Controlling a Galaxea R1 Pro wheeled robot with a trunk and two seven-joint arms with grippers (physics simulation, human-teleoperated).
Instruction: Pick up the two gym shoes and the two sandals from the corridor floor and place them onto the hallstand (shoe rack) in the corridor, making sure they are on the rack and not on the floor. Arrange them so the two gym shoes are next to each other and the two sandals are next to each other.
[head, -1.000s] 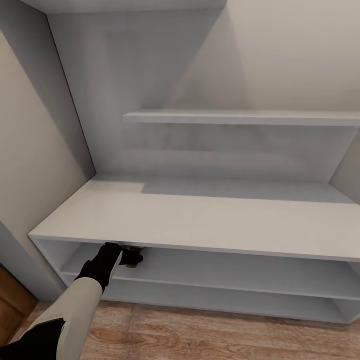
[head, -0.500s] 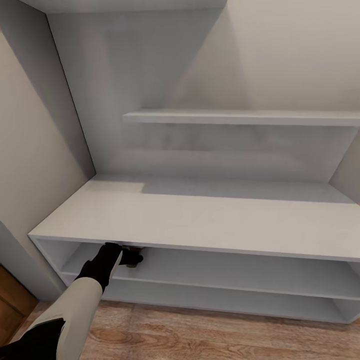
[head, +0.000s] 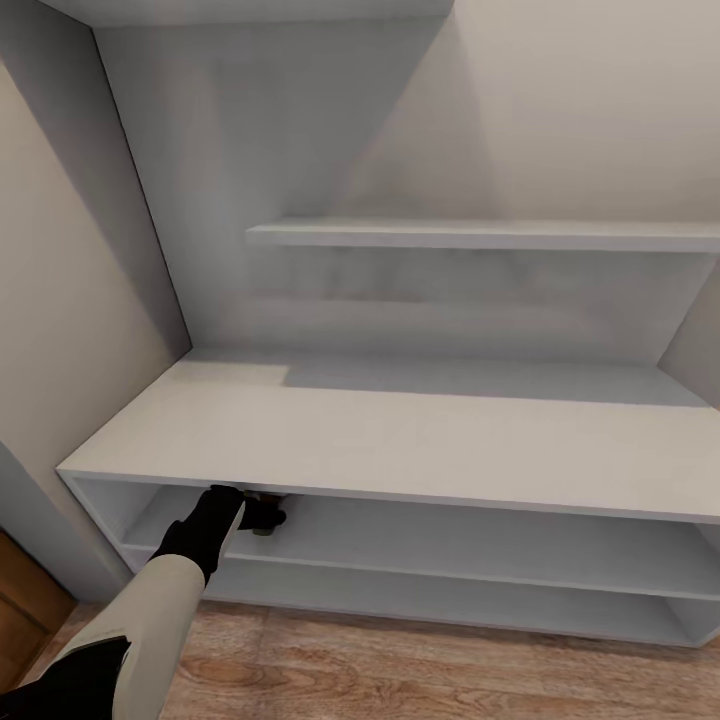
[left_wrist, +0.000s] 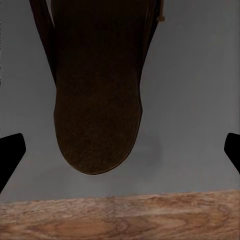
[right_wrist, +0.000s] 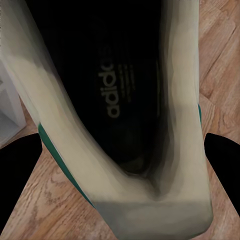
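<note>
Brown sandal (left_wrist: 97, 85) between parted left jaws on hallstand (head: 400, 440) shelf; right jaws astride gym shoe (right_wrist: 120, 125).

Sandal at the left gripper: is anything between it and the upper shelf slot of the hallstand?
Nothing visible blocks it. The left gripper already reaches into the hallstand under the bench top, and the sandal lies over the grey shelf surface. The fingers stand apart on either side of it, so it looks released or nearly so.
</note>
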